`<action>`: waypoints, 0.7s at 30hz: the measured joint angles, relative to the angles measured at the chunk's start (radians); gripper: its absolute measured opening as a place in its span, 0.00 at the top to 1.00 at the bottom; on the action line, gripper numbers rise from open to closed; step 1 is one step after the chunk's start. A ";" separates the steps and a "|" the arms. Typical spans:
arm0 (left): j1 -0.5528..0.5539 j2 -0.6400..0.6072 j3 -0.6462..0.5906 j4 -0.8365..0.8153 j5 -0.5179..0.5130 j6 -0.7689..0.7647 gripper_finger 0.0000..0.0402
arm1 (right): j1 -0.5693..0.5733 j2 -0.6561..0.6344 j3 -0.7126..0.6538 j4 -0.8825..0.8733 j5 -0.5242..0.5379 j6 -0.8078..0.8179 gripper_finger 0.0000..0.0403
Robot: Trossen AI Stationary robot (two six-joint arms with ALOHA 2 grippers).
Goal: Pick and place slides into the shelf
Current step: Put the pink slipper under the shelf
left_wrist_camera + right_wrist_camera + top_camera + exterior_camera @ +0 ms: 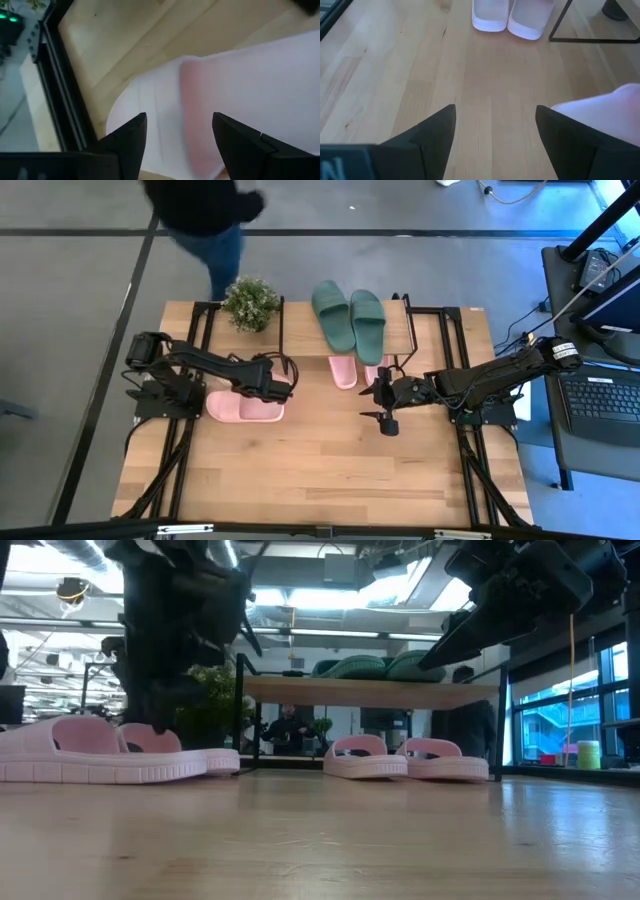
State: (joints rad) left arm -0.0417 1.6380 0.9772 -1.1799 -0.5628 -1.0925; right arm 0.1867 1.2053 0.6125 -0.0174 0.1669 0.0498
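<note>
Hovering left pincer [283, 383] spread above pink pair [245, 407] on worktop [320, 470] | right pincer [382, 402] spread, empty | green pair [350, 315] atop shelf [300, 330], pink pair [355, 370] beneath | potted plant [250, 303] beside shelf

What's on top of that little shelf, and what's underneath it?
On the shelf lies a dark green pair of slides. Underneath stands a pink pair; from above the board covers most of it.
</note>
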 joint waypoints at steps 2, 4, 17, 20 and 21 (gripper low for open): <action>0.014 0.023 0.000 -0.013 0.000 0.003 0.46 | 0.000 0.000 0.000 -0.001 0.000 0.001 0.32; 0.027 0.044 0.000 -0.021 0.000 0.004 0.46 | 0.000 0.000 0.000 0.000 0.000 0.010 0.32; 0.054 0.078 0.000 -0.020 -0.001 0.004 0.46 | 0.000 0.000 0.000 -0.003 0.000 0.021 0.32; 0.054 0.078 0.000 -0.020 -0.001 0.004 0.46 | 0.000 0.000 0.000 -0.003 0.000 0.021 0.32; 0.054 0.078 0.000 -0.020 -0.001 0.004 0.46 | 0.000 0.000 0.000 -0.003 0.000 0.021 0.32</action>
State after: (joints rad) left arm 0.0128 1.7160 0.9771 -1.2003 -0.5640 -1.0885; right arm 0.1867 1.2053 0.6125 -0.0208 0.1669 0.0704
